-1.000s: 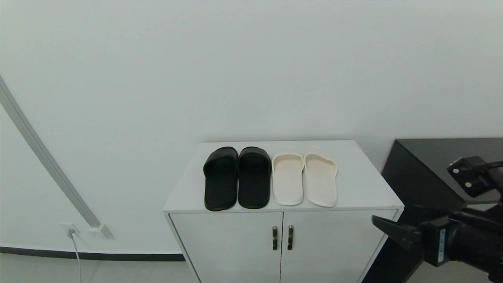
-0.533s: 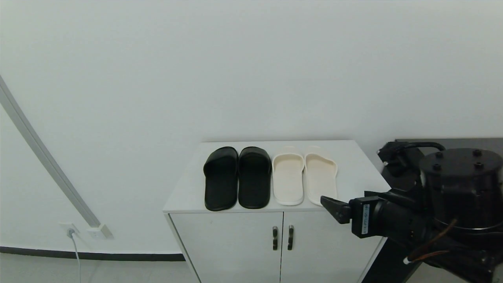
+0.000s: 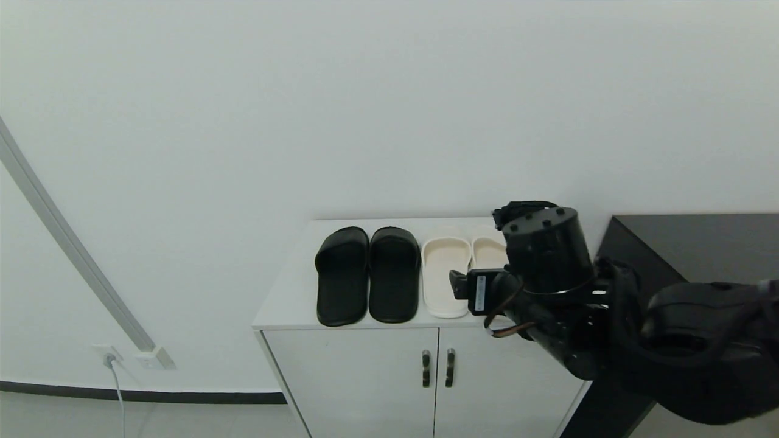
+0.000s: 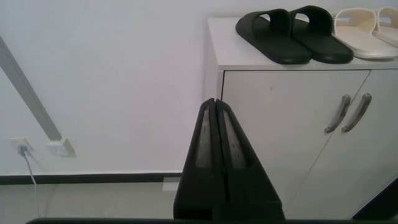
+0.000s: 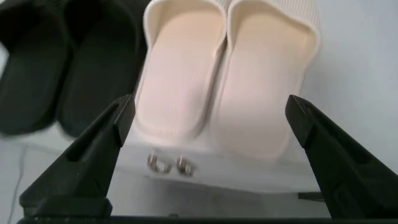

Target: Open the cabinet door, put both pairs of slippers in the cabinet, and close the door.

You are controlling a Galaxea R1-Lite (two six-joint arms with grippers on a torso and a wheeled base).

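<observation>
Right tool [image 5: 209, 106] spread wide, hovering over cream slippers [image 5: 224, 68]. Left tool [image 4: 215, 112] pinched closed, low beside cabinet [image 4: 273, 118]. Black slippers [image 3: 367, 275] and cream pair sat side by side on cabinet top. Doors [image 3: 365, 377] were closed.

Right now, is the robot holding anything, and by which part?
Nothing is held. The right gripper is open above the cream slippers; the left gripper is shut, with nothing in it.
</observation>
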